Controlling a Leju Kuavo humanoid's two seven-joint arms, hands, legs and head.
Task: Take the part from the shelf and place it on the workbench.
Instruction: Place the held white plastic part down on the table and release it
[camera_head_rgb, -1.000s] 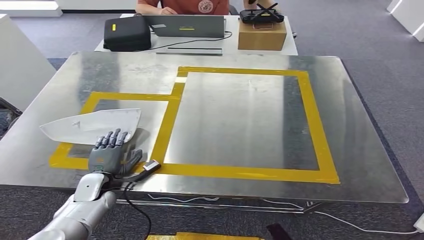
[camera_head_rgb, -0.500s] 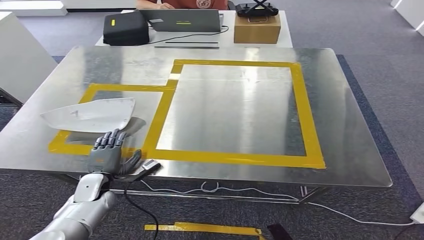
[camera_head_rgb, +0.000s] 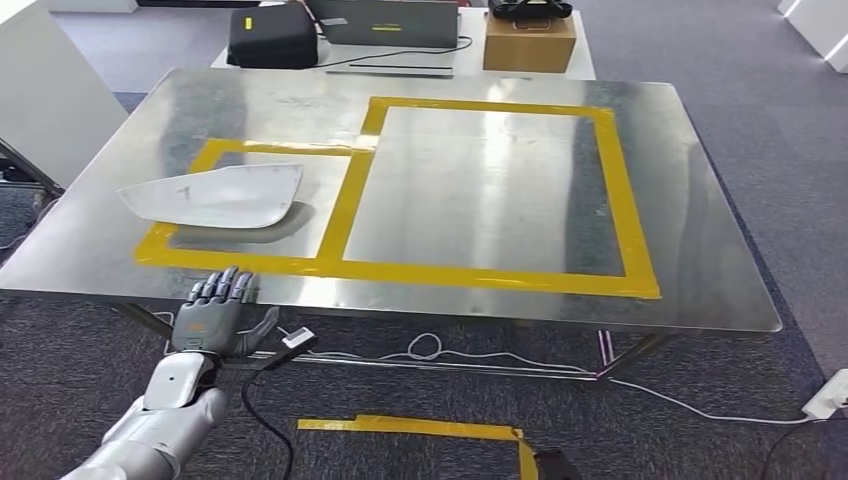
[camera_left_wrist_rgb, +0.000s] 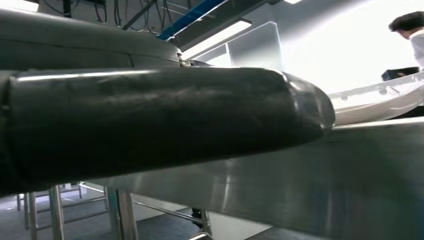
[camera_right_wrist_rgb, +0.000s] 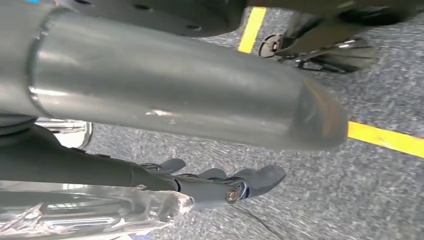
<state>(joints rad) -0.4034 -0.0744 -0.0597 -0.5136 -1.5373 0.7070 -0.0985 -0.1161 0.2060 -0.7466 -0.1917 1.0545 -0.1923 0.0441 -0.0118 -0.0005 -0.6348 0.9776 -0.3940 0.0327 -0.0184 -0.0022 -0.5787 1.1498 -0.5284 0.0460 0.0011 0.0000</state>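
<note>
On steel workbench (camera_head_rgb: 480, 290), white part (camera_head_rgb: 215, 195)

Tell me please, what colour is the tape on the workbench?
Yellow tape, clearest in the head view.

Black case (camera_head_rgb: 270, 48), laptop (camera_head_rgb: 388, 22) and cardboard box (camera_head_rgb: 529, 49) behind.

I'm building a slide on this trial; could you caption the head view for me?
White part lies partly inside the small yellow-taped box on the steel workbench; the left hand hovers empty at the near edge.
</note>
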